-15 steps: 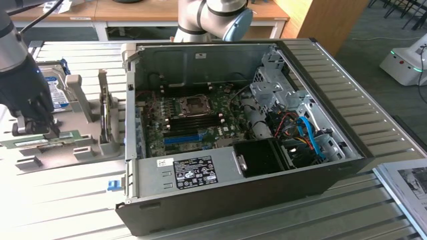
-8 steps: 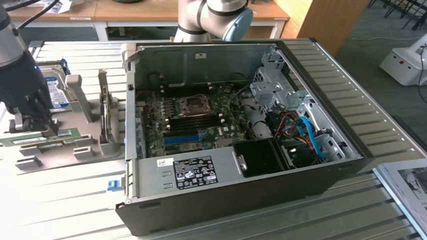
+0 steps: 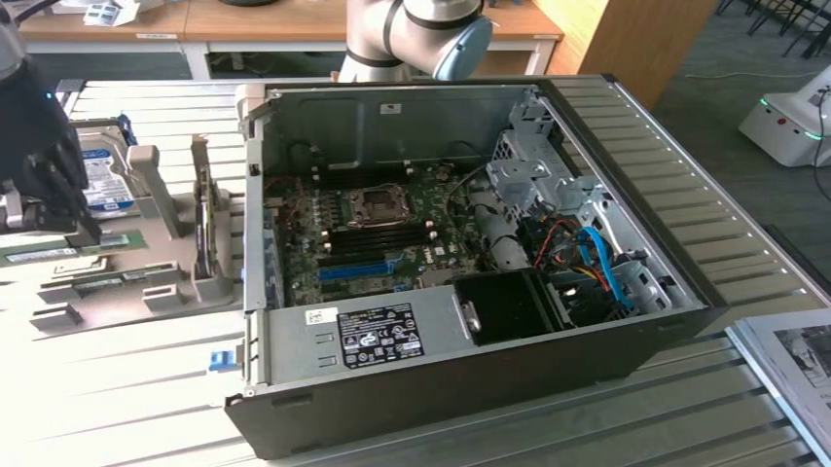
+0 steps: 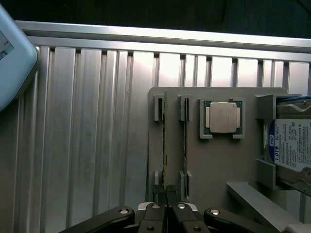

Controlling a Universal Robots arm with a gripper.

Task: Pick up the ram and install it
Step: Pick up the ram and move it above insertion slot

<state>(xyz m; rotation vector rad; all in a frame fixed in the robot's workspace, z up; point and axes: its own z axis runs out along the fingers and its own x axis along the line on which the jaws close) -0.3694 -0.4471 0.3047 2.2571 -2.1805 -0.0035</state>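
The ram (image 4: pixel 165 141) is a thin green stick held on edge, lifted clear of the slots of a grey holder (image 4: pixel 214 165). My gripper (image 4: pixel 167 201) is shut on the stick's near end, its two black fingers pressed together around it. In the exterior view the gripper (image 3: pixel 81 226) hangs at the far left over the same holder (image 3: pixel 124 282), beside the open computer case (image 3: pixel 624 321). The motherboard (image 3: pixel 377 233) lies inside the case with its black memory slots (image 3: pixel 389 226) showing.
A second green stick (image 4: pixel 185 141) stands parallel in the holder. A square processor chip (image 4: pixel 223 117) sits beside it, and a hard drive with a blue-white label (image 4: pixel 291 143) lies flat further on. A blue slot (image 3: pixel 353 270) lies on the motherboard. Ribbed metal table (image 4: pixel 87 145) all around.
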